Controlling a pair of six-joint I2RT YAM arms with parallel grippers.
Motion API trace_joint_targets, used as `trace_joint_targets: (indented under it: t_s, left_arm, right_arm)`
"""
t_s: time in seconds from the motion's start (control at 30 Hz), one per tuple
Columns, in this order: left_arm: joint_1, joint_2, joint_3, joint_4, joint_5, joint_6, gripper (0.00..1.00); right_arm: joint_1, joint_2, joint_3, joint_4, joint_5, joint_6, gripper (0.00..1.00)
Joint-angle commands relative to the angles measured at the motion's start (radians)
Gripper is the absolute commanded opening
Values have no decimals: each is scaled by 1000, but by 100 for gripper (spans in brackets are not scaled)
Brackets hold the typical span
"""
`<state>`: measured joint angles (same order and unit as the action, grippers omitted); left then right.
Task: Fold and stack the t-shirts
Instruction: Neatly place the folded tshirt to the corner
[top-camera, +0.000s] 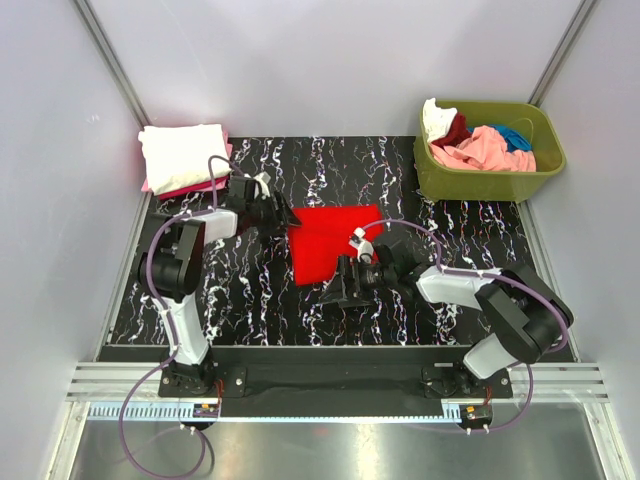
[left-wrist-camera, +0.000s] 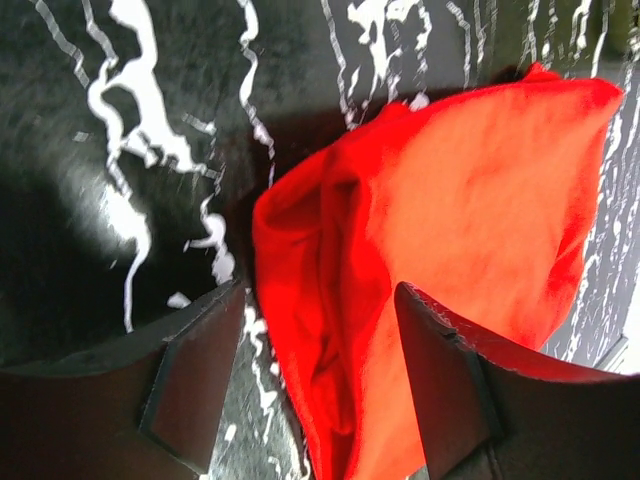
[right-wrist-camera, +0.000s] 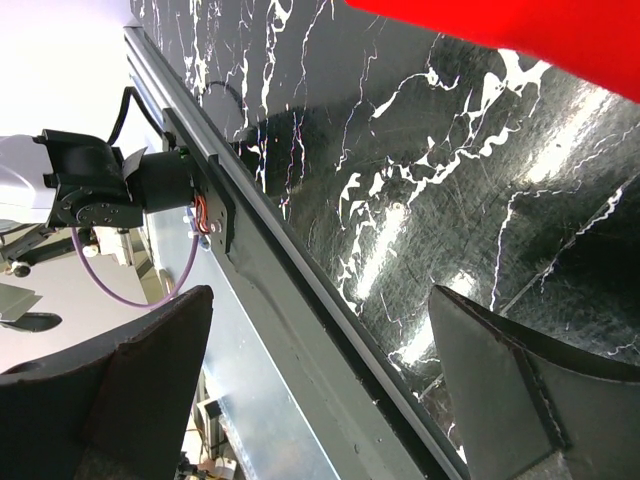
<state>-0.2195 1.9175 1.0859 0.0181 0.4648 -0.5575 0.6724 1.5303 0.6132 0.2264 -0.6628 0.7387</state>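
Currently the red shirt (top-camera: 335, 240) lies folded near the middle of the desk (top-camera: 250, 290). Its left edge is bunched into a thicker fold.

The left fingers (left-wrist-camera: 190, 380) stand apart, not clamped. One is over bare desk and the other over the cloth, with the bunched edge lying loose between them.

The right fingers (right-wrist-camera: 140, 390) are spread wide with nothing between them. They are low over the desk, just beside the shirt's near edge, and only a strip of red shows at the top of that wrist view.

A folded stack (top-camera: 183, 155), cream-white on top of pink, sits at the far left corner.

The bin (top-camera: 480, 182) at the far right holds loose white, dark red, pink and teal shirts.
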Motion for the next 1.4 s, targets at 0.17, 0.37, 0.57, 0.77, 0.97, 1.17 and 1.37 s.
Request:
trace_joint_targets:
  t_s: [0.17, 0.37, 0.57, 0.77, 0.97, 1.17, 1.37]
  left_arm:
    - [-50, 86, 9, 25, -23, -1, 47]
    - [-54, 80, 55, -38, 2, 4, 0]
    - [-17, -23, 248, -356, -143, 111, 0]
    - [67, -35, 433, -542, -183, 186, 0]
    - [156, 12, 658, -684, -189, 241, 0]
    - [220, 112, 977, -822, -178, 260, 0]
    - [290, 262, 1373, -931, -158, 249, 0]
  right_arm:
    - [4, 24, 31, 44, 6, 1, 96]
    - [4, 25, 33, 42, 8, 2, 96]
    - [4, 11, 23, 45, 19, 1, 96]
    - [4, 2, 14, 51, 38, 4, 96]
    - [3, -7, 3, 51, 65, 8, 96]
    - [4, 5, 6, 57, 60, 8, 96]
    - [4, 14, 10, 62, 54, 8, 96]
